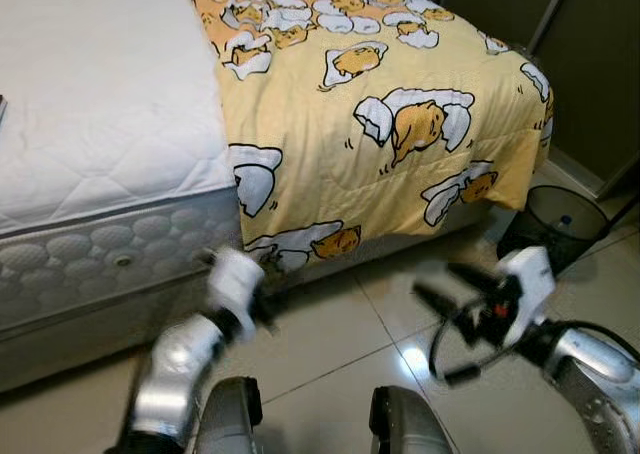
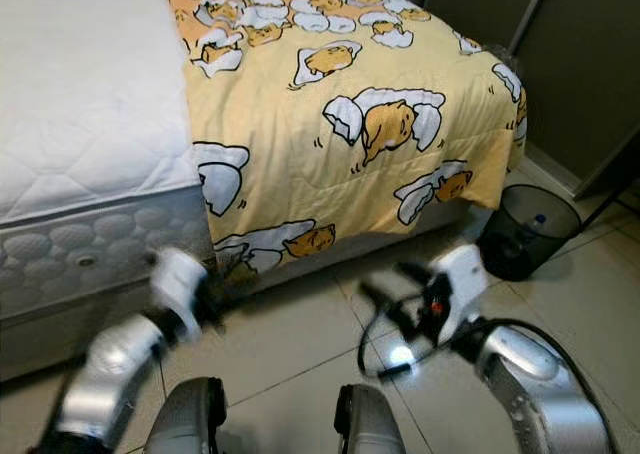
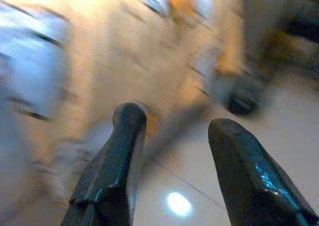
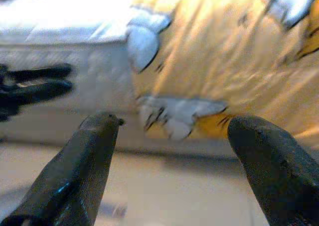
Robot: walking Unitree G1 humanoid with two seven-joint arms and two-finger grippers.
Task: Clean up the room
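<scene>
Basically yellow egg-print blanket (image 1: 400, 124) hangs off bed (image 1: 90, 124) w/ edge near floor.

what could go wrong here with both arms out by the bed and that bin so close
The yellow egg-print quilt hangs off the white quilted mattress down to the glossy tiled floor; the open left tool could snag its hem. The right arm's loose black cable may catch. The black mesh waste bin stands beside the right tool; a swing might tip it.
</scene>
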